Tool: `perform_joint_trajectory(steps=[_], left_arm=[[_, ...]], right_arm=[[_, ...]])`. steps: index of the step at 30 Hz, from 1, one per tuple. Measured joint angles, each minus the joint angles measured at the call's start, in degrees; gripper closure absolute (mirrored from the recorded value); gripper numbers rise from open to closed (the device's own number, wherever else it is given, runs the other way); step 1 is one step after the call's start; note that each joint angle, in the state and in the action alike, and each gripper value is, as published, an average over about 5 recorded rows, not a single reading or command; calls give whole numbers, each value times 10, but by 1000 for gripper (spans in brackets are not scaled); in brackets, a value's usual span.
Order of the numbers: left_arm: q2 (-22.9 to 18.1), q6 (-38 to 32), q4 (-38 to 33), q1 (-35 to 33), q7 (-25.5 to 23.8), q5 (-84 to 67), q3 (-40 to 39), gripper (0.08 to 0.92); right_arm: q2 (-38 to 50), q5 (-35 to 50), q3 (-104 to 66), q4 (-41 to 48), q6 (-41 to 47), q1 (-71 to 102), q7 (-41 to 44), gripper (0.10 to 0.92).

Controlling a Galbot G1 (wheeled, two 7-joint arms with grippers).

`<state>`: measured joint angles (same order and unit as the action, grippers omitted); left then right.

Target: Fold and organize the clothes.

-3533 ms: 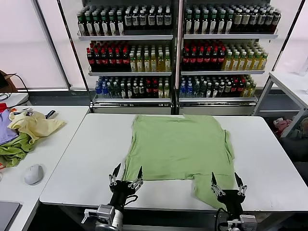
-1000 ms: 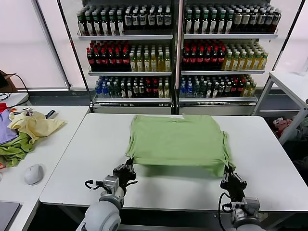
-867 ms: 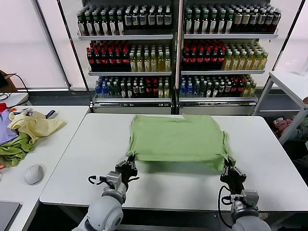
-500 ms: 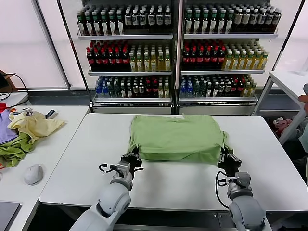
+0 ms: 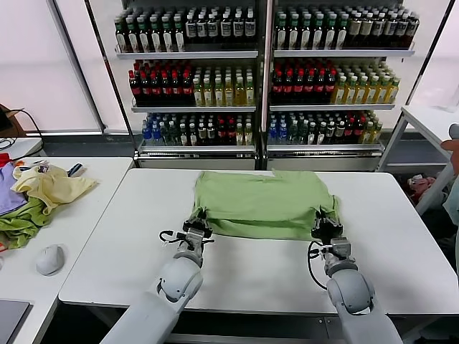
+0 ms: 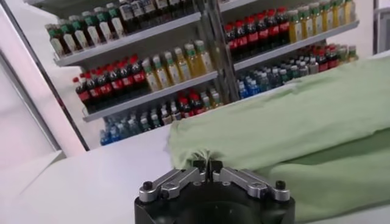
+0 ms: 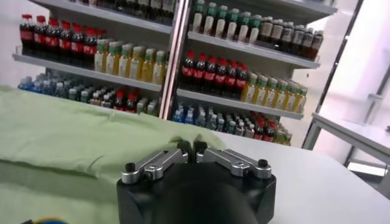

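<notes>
The light green shirt (image 5: 262,201) lies on the white table (image 5: 237,272), its near part folded over towards the back. Its printed front, collar and buttons are hidden. My left gripper (image 5: 196,220) is shut on the near left corner of the fold; in the left wrist view (image 6: 208,163) the cloth (image 6: 286,122) bunches between the jaws. My right gripper (image 5: 326,221) is shut on the near right corner; in the right wrist view (image 7: 192,146) the cloth (image 7: 79,137) runs off to one side of it.
A side table at the left holds a pale yellow garment (image 5: 50,186), a darker green one (image 5: 21,223), a purple one (image 5: 8,190) and a grey mouse (image 5: 50,259). Bottle shelves (image 5: 262,72) stand behind the table. Another white table (image 5: 437,125) stands at the right.
Both grippers, open at the table's front edge earlier, have shut on the shirt's near hem and carried it away from me over the shirt, so the garment now shows shorter front to back.
</notes>
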<state>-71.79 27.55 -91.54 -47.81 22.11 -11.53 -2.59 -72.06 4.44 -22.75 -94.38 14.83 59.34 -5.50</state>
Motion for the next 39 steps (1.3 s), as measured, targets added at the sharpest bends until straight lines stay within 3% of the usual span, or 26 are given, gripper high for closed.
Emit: perform_joint_trajectory(steps=[6,18,22,31,36,39], left_arm=[[-3,0,13,6,4,9,-2,876],[13,-5,-21,-25,9,7,20,548],[15,-12,-29,-36,11,-3,31,427],[8,-14,-21,-34,13,-34,36,197],[1,-3,-3,-21,12,-54,28,183],[-4,4,8,-14,13,-62,23,228]], right_arm=[[-3,-5,-3,5,-10,2,3,635],[2,14,-52,-42,-32,61,-2,291],[2,27,-71,-52,-28,80,-6,215],[2,65,-83,-53,6,91,-19,203],[5,87,-81,-44,36,88,-24,284],[8,96,-77,-40,50,88,-23,361]])
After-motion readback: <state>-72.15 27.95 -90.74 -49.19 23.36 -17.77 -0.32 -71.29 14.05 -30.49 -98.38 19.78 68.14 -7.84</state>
